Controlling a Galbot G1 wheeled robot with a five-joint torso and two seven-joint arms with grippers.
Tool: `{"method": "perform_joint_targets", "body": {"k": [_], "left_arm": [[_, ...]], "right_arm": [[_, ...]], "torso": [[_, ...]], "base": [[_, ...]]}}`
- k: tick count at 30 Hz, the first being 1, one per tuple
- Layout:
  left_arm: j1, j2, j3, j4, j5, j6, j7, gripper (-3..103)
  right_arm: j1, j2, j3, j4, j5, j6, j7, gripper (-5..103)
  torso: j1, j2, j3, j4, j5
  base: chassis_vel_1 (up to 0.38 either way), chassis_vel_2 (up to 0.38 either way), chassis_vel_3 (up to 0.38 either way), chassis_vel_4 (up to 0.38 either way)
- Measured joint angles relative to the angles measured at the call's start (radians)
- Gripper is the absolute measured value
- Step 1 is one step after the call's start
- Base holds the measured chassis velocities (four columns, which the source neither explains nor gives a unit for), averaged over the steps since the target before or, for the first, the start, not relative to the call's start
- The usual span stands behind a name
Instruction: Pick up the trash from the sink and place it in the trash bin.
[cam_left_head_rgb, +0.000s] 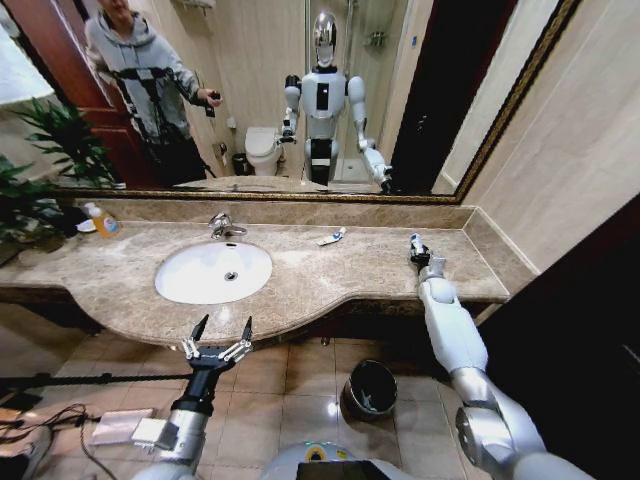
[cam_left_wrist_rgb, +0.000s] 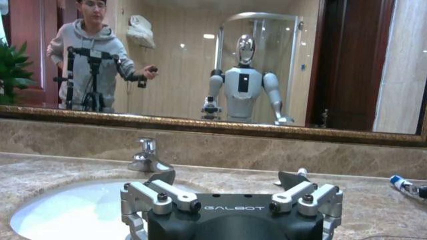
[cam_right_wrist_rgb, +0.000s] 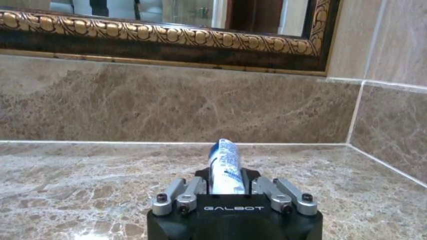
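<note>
Down on the floor, closest of all, sits the little black trash bin (cam_left_head_rgb: 371, 388), in front of the tabletop (cam_left_head_rgb: 330, 285) and between the two arms. The left gripper (cam_left_head_rgb: 222, 333) hangs just in front of the tabletop's front edge, near the sink (cam_left_head_rgb: 213, 271), with its jaws wide open and nothing in them. The right gripper (cam_left_head_rgb: 417, 250) is over the right end of the tabletop, near the back corner. Its jaws are closed on a white tube with a blue end (cam_right_wrist_rgb: 225, 166), and the tube sticks straight out past the jaws toward the back wall. So the bin lies down and back from the tube, toward the robot. Farther back, another tube (cam_left_head_rgb: 332, 237) lies flat by the back edge, between the sink and the right gripper, and the right gripper looks nearer to it.
</note>
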Motion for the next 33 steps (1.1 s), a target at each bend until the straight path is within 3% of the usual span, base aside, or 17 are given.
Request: {"method": "perform_joint_targets", "body": {"k": [3, 14, 25, 28, 33], "left_arm": [[0.0, 0.0, 0.0, 0.0, 0.0, 0.0, 0.0, 100], [0.0, 0.0, 0.0, 0.0, 0.0, 0.0, 0.0, 100], [0.0, 0.0, 0.0, 0.0, 0.0, 0.0, 0.0, 100], [0.0, 0.0, 0.0, 0.0, 0.0, 0.0, 0.0, 100], [0.0, 0.0, 0.0, 0.0, 0.0, 0.0, 0.0, 100]], "right_arm": [[-0.008, -0.001, 0.0, 0.015, 0.004, -0.007, 0.001, 23], [-0.049, -0.019, -0.001, 0.099, 0.035, -0.03, 0.007, 22], [-0.34, -0.1, 0.049, 0.421, 0.113, -0.038, 0.007, 22], [-0.46, -0.098, 0.083, 0.517, 0.117, 0.049, -0.006, 22], [-0.594, -0.087, 0.147, 0.631, 0.135, 0.098, -0.013, 22]], "torso": [[0.0, 0.0, 0.0, 0.0, 0.0], [0.0, 0.0, 0.0, 0.0001, 0.0], [0.0, 0.0, 0.0, -0.0005, 0.0002], [0.0, 0.0, 0.0, 0.0003, 0.0002], [0.0, 0.0, 0.0, 0.0002, -0.0003]], "base": [[0.0, 0.0, 0.0, 0.0], [0.0, 0.0, 0.0, 0.0], [0.0, 0.0, 0.0, 0.0], [0.0, 0.0, 0.0, 0.0], [0.0, 0.0, 0.0, 0.0]]}}
